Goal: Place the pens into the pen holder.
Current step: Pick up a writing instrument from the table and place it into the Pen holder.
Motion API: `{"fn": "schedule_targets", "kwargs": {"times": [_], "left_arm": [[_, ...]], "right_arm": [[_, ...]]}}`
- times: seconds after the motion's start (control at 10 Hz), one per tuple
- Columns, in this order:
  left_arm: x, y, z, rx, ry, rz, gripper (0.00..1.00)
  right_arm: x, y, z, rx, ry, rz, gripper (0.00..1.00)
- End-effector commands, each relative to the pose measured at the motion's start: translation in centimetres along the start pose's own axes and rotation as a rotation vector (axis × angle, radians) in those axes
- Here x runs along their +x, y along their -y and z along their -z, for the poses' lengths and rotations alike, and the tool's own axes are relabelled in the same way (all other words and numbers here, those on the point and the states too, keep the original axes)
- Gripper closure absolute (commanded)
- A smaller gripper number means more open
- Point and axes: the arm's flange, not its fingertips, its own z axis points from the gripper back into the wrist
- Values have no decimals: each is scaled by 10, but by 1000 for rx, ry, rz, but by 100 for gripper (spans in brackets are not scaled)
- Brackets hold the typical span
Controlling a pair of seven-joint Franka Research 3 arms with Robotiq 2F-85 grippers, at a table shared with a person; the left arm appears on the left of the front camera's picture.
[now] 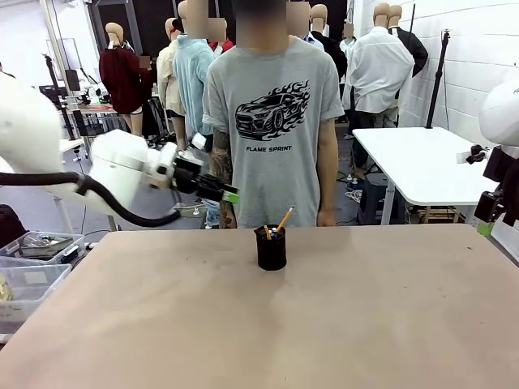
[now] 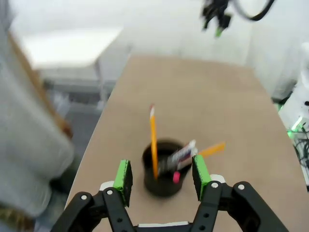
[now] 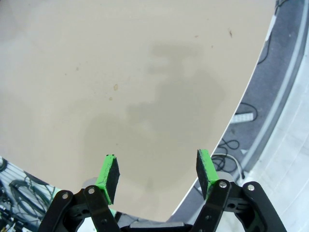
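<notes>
Front: pen holder (image 1: 271, 249) mid-table (image 1: 162, 324), pens (image 1: 280, 221) poking out; left gripper (image 1: 230, 195) raised left of it. Left wrist: jaws apart, empty, above holder (image 2: 164, 169), pencil (image 2: 153, 140) inside. Right wrist: right gripper (image 3: 157, 171) wide, empty, over table edge.

Bright, even indoor light; the left wrist view is motion-blurred, with soft shadows on the table (image 3: 145, 72).

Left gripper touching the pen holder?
Apart. In the front view the left gripper is raised to the left of the pen holder, with clear space between them.
</notes>
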Motion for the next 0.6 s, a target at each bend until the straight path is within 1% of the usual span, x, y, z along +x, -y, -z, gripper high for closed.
{"fn": "schedule_targets", "kwargs": {"times": [0.0,0.1,0.3,0.5], "left_arm": [[11,25,-45,78,-337,-219,34],[11,35,-70,124,-503,-337,34],[4,54,-105,198,-654,-504,34],[-9,82,-133,366,-800,-684,34]], "right_arm": [[-1,1,3,-23,0,-18,20],[-1,1,3,-23,0,-18,20],[-1,1,3,-23,0,-18,20],[-1,1,3,-23,0,-18,20]]}}
